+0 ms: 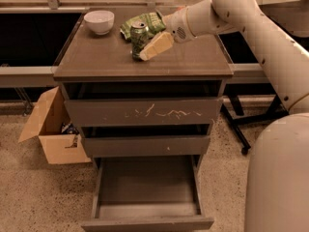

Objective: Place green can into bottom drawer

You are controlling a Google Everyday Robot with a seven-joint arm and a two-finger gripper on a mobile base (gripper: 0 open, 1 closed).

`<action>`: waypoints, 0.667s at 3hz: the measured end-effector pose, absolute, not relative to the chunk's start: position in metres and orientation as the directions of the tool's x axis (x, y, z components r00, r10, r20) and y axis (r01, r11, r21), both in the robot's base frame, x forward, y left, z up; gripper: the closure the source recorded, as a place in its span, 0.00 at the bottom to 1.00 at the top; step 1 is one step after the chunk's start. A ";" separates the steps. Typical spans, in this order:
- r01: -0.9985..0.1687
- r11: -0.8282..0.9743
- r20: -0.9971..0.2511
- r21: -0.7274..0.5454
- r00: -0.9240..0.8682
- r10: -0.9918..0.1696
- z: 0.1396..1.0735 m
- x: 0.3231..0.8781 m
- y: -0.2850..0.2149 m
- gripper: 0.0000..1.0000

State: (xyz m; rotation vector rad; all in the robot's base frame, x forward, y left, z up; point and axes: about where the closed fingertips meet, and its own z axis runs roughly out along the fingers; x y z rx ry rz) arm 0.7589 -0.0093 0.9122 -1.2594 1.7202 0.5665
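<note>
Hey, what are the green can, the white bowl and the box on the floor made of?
The green can looks like metal: its top glints silver. The white bowl is smooth and glossy, ceramic or plastic. The box is plain brown cardboard with open flaps. The end effector hangs close beside the can, over the cabinet top.
</note>
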 end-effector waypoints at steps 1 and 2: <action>-0.922 0.364 -0.865 -0.133 -0.071 -0.496 0.909 0.763 -0.004 0.00; -0.925 0.355 -0.881 -0.140 -0.047 -0.470 0.908 0.783 0.003 0.00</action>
